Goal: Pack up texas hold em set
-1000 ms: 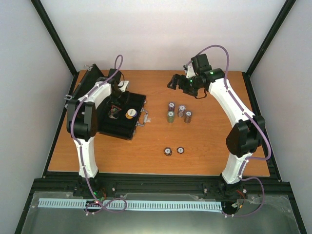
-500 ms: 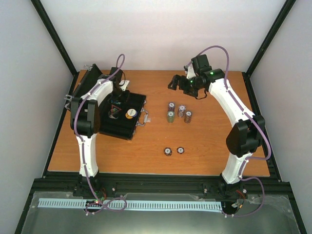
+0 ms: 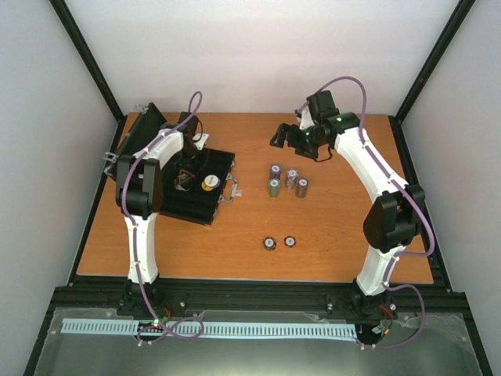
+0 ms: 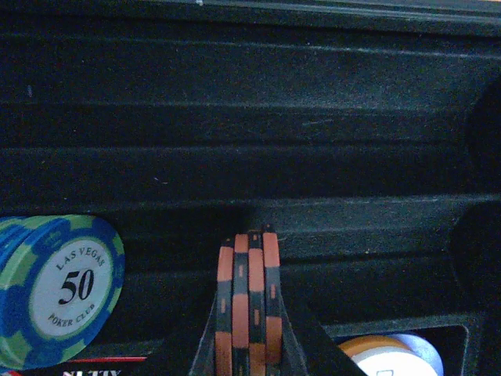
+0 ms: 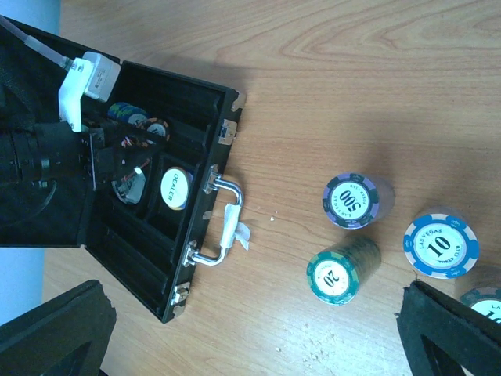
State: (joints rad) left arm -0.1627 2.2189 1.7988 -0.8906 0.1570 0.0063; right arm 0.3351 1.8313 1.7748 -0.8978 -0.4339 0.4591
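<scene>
The black case lies open at the table's left, its lid raised. My left gripper hangs low inside it, shut on a small stack of orange-and-black chips held on edge over the ribbed tray. In the tray lie a blue 50 chip and a white dealer disc. My right gripper hovers open and empty at the far middle. Below it stand chip stacks: purple 500, green 20, blue 10.
Two small round discs lie on the wood nearer the front. The case's silver handle, wrapped with a white tag, sticks out toward the chip stacks. Black frame posts rise at the table's corners.
My left arm has lowered slightly into the case, still holding the chips. The right gripper has barely moved.
</scene>
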